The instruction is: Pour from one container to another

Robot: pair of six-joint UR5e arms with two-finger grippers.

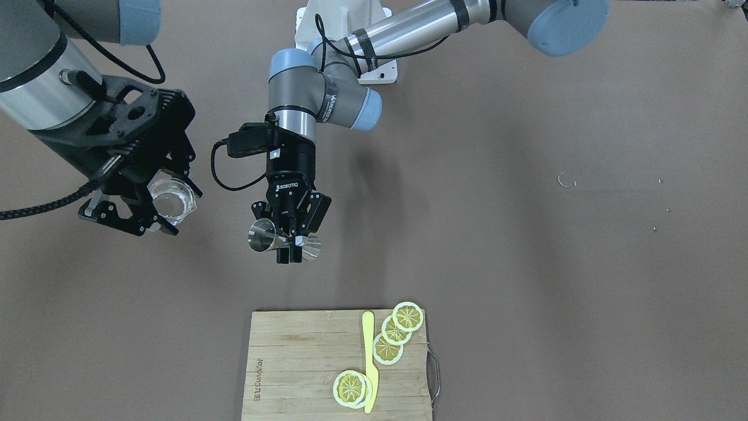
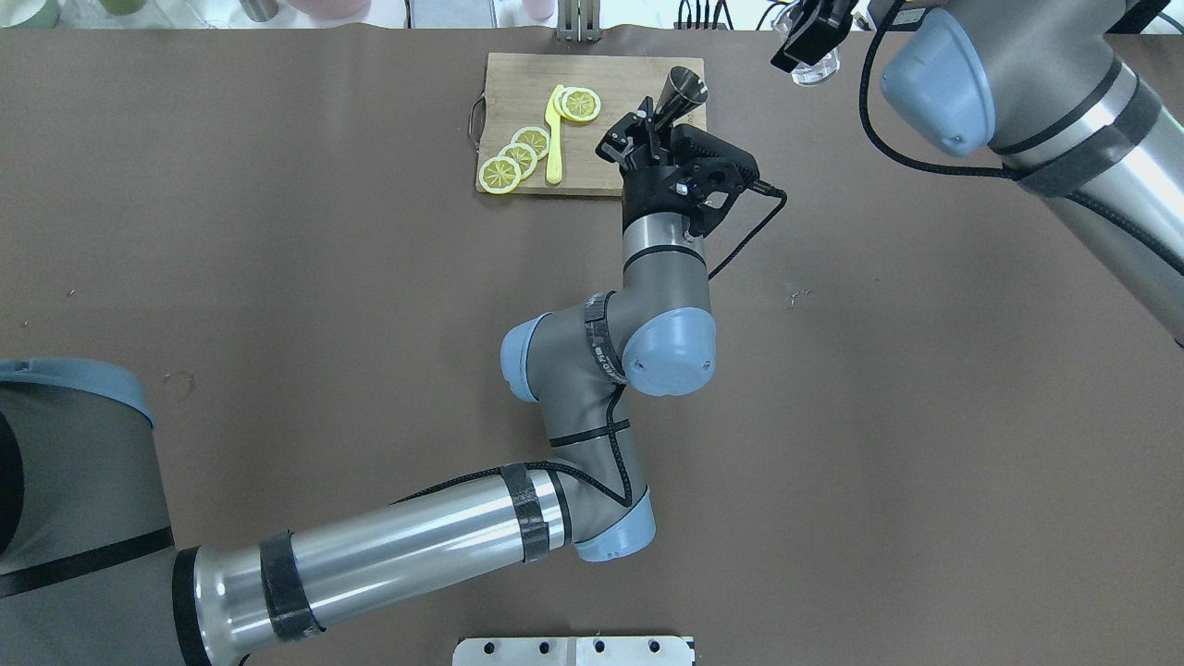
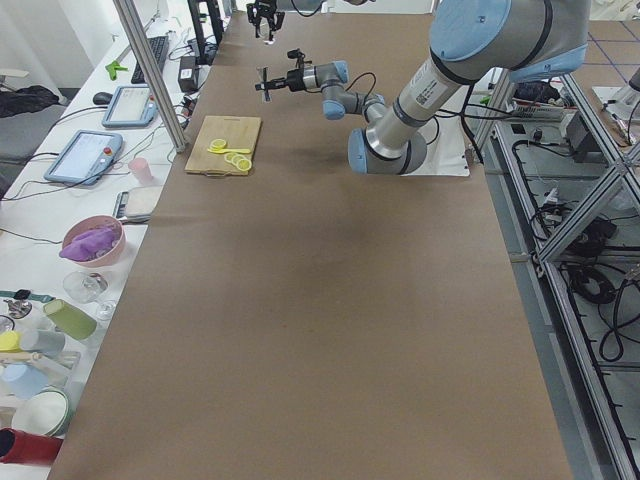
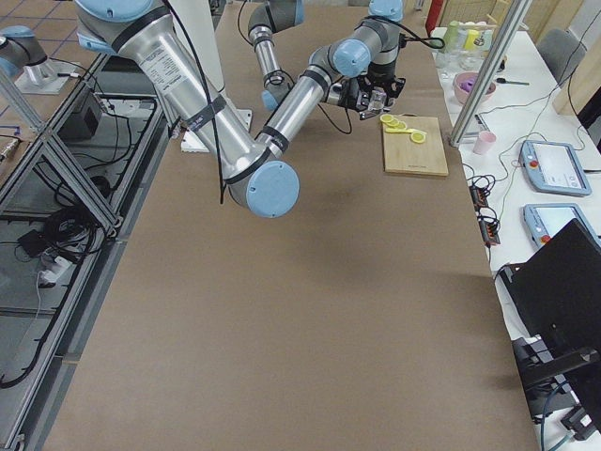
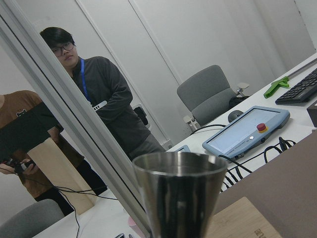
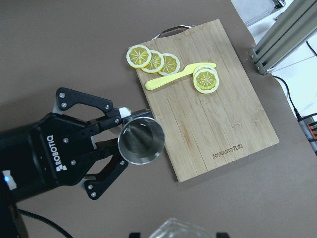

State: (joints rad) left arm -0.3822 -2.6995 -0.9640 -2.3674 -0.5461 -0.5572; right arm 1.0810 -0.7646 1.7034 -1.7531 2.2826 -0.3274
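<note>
Progress, as a judgement: both pick-ups done, metal jigger [image 1: 261, 235] and clear glass cup [image 1: 173, 197] each lifted off the counter [image 1: 555, 280]; tilt partway, nothing seen landing in the cup. Left to do: close the gap, bring lip over rim, finish the tip, level off, set both down.

Nearest the operators' side in the front-facing view: bamboo cutting board [image 1: 292, 356] flat on the counter, with lemon slices [image 1: 407, 316] and a yellow knife [image 1: 369, 362]. Untouched by either arm.

Beyond the board, in the air: the jigger. Holds it in the left gripper [image 1: 290, 248], fingers [image 6: 111, 110] closed snug on the narrow waist, both cones free either side. Tips it well over, open mouth toward the cup. Looks straight into that mouth from the right wrist view: dull metal inside, no telling of any liquid.

Slightly farther back and off to the side: the glass cup. Carries it in the right gripper [image 1: 168, 206], fingers narrowed onto its wall from two sides, mouth roughly upward. Near the jigger but apart, bare counter showing between in the front-facing view. No stream, no drops visible; contents of the cup unreadable.
</note>
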